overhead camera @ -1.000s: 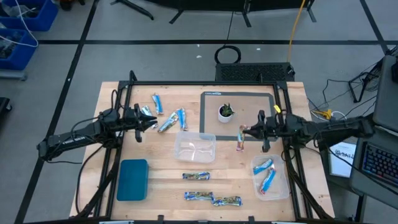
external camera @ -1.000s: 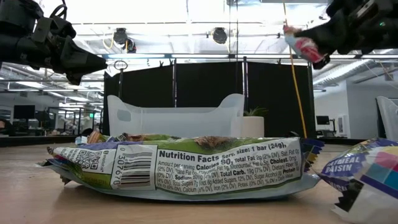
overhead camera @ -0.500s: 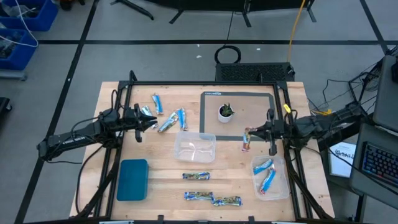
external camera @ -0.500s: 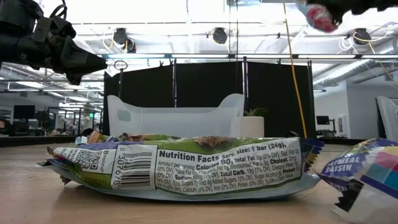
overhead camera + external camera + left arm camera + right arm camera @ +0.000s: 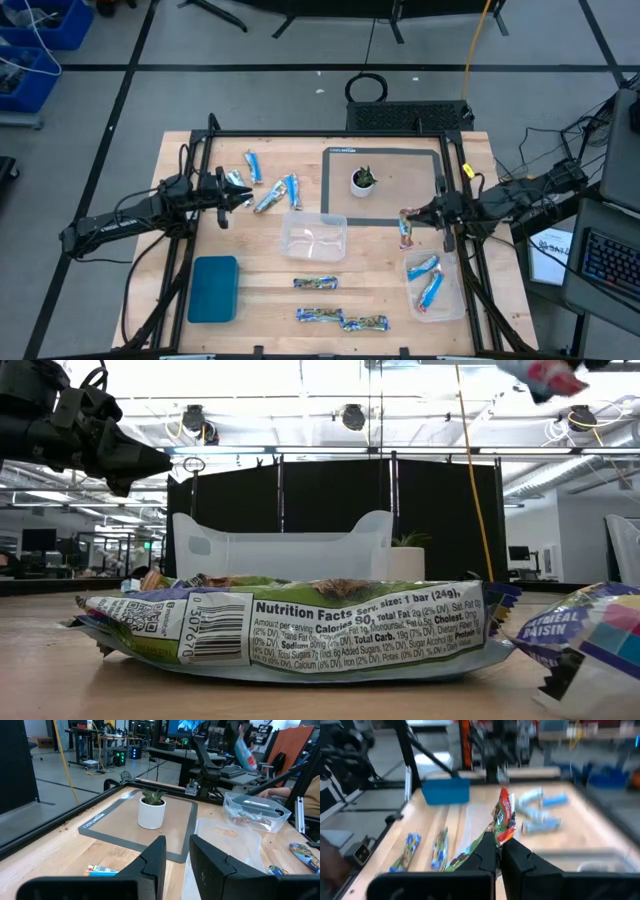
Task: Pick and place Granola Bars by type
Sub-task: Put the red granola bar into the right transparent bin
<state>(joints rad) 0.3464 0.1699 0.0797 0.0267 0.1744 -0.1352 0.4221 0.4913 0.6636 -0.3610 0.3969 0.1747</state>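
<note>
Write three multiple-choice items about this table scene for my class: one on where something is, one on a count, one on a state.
1. Where does the small white pot with a plant stand?
A. On the grey mat
B. In the blue tray
C. In a clear tub

2. How many bars lie in the clear tub at the table's right edge?
A. None
B. Two
C. Five

3. What is the right tool doing?
A. Resting open on the table
B. Holding the plant pot
C. Holding a red bar off the table

Answers:
1. A: the high view shows the pot inside the grey mat.
2. B: two blue bars show through that tub.
3. C: the right wrist view shows the fingers shut on the red bar, above the wood.
</note>
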